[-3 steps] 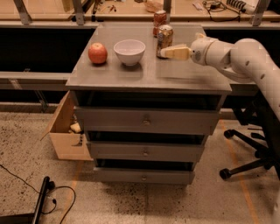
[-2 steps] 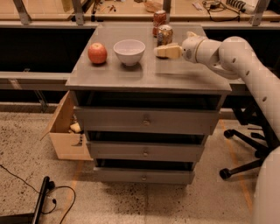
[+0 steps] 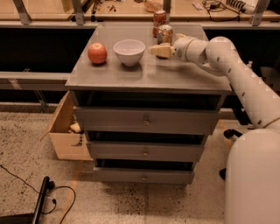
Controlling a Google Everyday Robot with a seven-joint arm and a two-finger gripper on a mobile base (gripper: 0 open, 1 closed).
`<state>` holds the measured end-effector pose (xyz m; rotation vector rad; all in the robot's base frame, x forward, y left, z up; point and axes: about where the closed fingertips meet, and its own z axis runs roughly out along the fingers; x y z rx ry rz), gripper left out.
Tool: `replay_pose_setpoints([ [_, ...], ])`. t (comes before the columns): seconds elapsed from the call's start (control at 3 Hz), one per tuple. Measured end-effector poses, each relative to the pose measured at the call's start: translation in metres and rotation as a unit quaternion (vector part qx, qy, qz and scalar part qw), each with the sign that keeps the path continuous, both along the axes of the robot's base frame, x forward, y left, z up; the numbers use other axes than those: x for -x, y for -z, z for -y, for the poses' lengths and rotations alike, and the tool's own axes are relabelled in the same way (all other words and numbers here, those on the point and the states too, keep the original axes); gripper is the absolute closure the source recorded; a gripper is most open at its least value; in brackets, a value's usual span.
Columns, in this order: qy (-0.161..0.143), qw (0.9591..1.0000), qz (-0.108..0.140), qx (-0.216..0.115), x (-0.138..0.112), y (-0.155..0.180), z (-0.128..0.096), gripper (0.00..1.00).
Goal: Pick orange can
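The orange can, brownish-gold with a silver top rim, stands at the back of the grey cabinet top. A redder can with whitish markings stands just behind it. My gripper points left, low over the cabinet top, just in front of the orange can and right of the white bowl. It holds nothing that I can see. My white arm reaches in from the right.
A red apple and a white bowl sit on the left half of the cabinet top. The cabinet has three drawers. An open cardboard box is on the floor at left, and cables lie at bottom left. A workbench runs behind.
My gripper has moved left across the cabinet top, from right of the cans to just in front of the orange can. The cans, bowl and apple have not moved.
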<state>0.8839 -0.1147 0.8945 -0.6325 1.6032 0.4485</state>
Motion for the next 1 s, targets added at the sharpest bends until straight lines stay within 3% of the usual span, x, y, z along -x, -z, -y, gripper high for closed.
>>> replay_pose_setpoints([
  [0.67,-0.007,0.9999,-0.009,0.001,-0.019,0.013,-0.008,0.62],
  [1.0,-0.03,0.9995,0.001,-0.008,-0.014,0.0,-0.014,0.87],
])
